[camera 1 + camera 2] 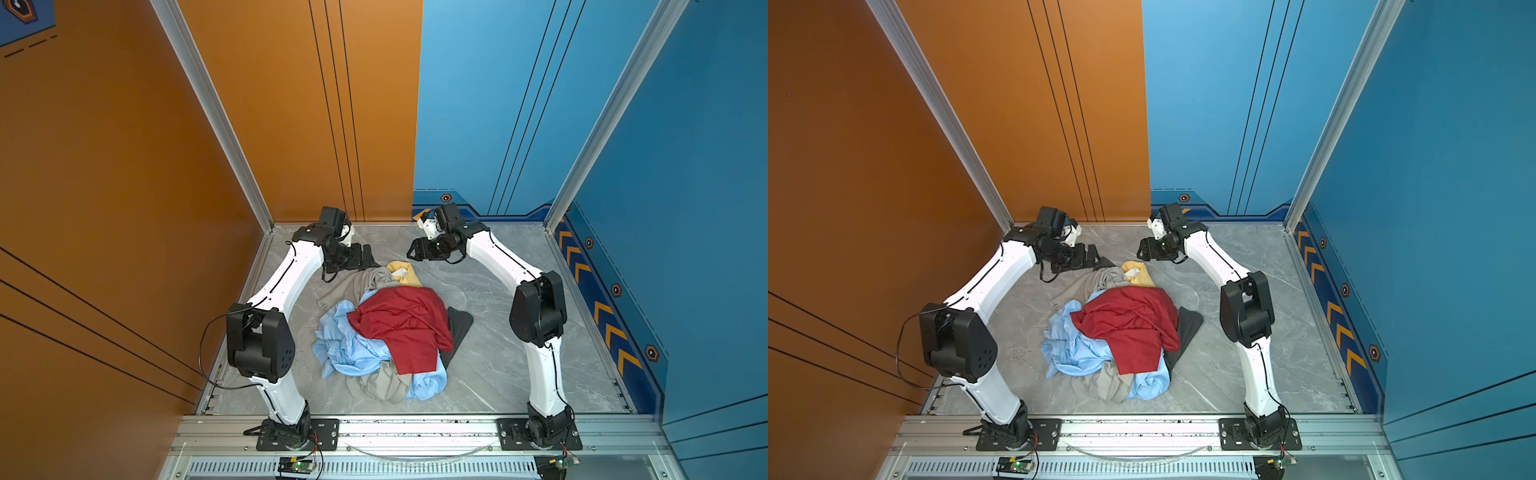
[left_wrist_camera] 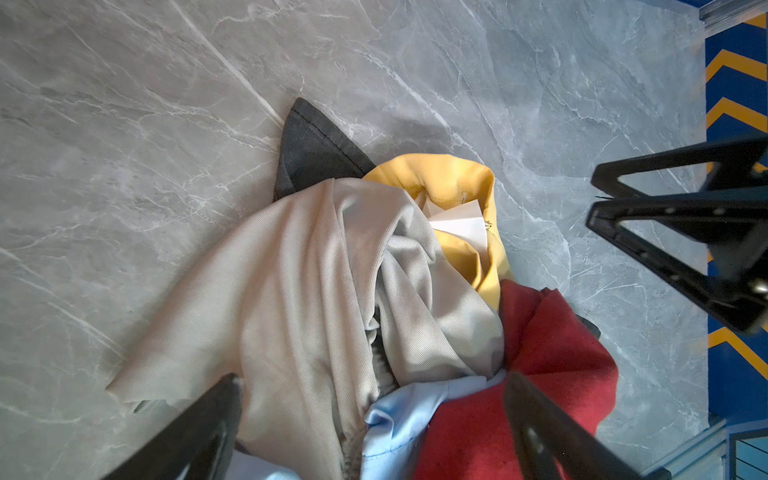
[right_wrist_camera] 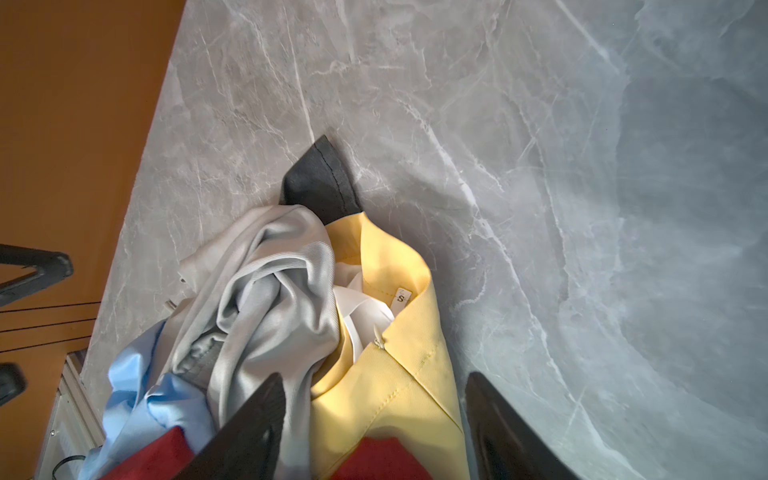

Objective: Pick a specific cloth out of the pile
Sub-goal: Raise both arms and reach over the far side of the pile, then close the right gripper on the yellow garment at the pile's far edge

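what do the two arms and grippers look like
Both arms are alike: the left arm and right arm have white curved links, black boxy joints and thin black cables. The left gripper and right gripper have black triangular open-frame fingers.

1. I'm looking at a grey, marble-patterned table point(image 1: 498, 332) with pale veins, seen in both top views.
2. One pile point(image 1: 390, 328) of garments lies near its middle, with marble showing on every side.
3. At the pile's far edge the mustard-yellow cloth point(image 1: 405, 272) rests on the surface, its white lining showing.
4. Touching it, a beige-grey cloth point(image 1: 349, 286) spreads flat toward the left.
5. A dark grey cloth point(image 1: 459, 324) lies flat on the right side. A dark grey corner point(image 2: 311, 153) also pokes out on the far side, just beside the yellow. I cannot tell whether they are one garment.
6. A light blue cloth point(image 1: 340, 345) meets the table along the pile's left and near edges.
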Motion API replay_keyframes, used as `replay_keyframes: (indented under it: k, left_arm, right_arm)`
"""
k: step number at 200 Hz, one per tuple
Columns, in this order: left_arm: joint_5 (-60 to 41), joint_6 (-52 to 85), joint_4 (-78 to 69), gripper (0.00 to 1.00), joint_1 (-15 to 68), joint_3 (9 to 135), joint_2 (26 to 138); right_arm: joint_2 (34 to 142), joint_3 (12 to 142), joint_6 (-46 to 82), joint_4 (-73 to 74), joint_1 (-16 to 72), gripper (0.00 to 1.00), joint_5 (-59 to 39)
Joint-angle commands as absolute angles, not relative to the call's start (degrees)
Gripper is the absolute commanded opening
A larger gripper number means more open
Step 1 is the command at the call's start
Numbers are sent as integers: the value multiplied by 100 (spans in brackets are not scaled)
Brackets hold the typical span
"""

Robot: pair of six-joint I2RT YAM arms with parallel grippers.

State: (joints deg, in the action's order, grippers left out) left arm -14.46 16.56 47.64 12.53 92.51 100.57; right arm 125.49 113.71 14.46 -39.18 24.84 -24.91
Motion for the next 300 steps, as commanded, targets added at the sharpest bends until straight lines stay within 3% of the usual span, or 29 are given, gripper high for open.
replay_keyframes:
  k: [1,187,225,237,269,300]
  left_arm:
    - [-1522,1593,4926,99,1340,9133,10242]
    - [-1379,1495,4922,100,1459,9303,10648]
    - [-1331,1455,4917,100,1459,9281,10591]
    - [-1329,1429,4919,100,1459,9288,10586]
    - [-1306,1371,4920,100,1473,9323,10555]
    - [-1280,1328,4917,100,1474,9334,10529]
  right_arm:
    - [12812,11585,1468,-4131,2539,67,-2617]
    - [14273,12695,1683,-4128,2671,64,-3200]
    - [14424,12954,1670,-4119,2731,58,-3180]
    - [14511,13125,1717,-4129,2742,49,-3182]
    - [14573,13374,1778,-4122,2793,0,-3127]
    - [14372,13454,1666,-4113,2830,0,-2791]
